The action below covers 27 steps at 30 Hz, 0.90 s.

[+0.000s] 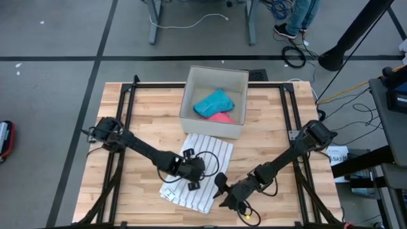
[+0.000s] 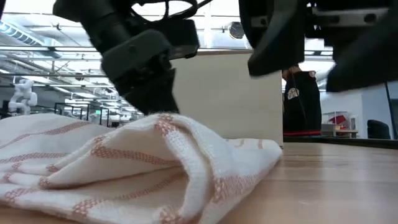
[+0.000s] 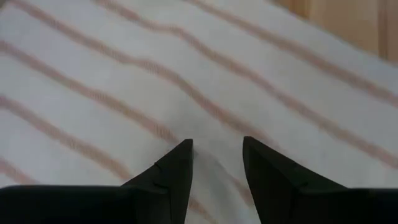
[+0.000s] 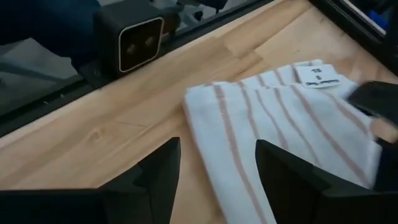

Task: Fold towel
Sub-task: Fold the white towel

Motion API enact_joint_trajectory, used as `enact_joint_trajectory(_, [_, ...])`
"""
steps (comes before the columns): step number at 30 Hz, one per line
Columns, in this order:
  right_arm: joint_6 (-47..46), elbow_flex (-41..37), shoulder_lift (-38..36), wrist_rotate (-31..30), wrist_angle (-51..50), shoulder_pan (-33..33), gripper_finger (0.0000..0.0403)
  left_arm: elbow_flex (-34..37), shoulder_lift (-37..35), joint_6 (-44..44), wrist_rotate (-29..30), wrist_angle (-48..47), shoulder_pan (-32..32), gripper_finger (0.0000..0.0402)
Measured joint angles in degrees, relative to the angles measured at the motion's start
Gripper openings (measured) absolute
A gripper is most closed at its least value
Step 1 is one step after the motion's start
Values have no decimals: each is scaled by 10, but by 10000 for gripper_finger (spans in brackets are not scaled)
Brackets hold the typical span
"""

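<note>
A white towel with thin reddish stripes [image 1: 213,152] lies on the wooden table, its far edge against a cardboard box. At its near end the cloth is doubled over in a rounded fold [image 2: 143,162]. My left gripper [image 1: 194,175] stands over the towel's middle, pointing down, with its fingers a little apart [image 3: 216,144]. My right gripper [image 1: 222,184] hovers open beside the towel's near right corner [image 4: 214,152]. That corner [image 4: 205,99] lies just beyond its fingers, untouched. My left gripper points down from above at the towel's upper layer [image 3: 214,118] with its fingers apart. Whether the tips touch the cloth, I cannot tell.
An open cardboard box [image 1: 191,111] at the table's far middle holds a teal cloth [image 1: 213,102] and a pink one [image 1: 222,117]. A small camera block [image 4: 134,43] sits at the table's near edge. Black frame rails run along both sides. A person [image 2: 301,99] stands in the room beyond.
</note>
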State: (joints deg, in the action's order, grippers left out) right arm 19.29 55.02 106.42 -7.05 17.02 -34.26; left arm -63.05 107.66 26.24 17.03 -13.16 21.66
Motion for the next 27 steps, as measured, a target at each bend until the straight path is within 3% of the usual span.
enact_joint_trajectory(9, [40, 3, 46, -3, 90, -16, 196, 0, 0, -15, -2, 30, -31, 147])
enact_joint_trajectory(21, [84, 112, 159, -37, 52, -17, 196, -1, 15, -14, -18, 40, -37, 147])
enact_joint_trajectory(27, [51, 159, 184, -62, -5, -12, 179, -1, 26, -13, -18, 37, -37, 147])
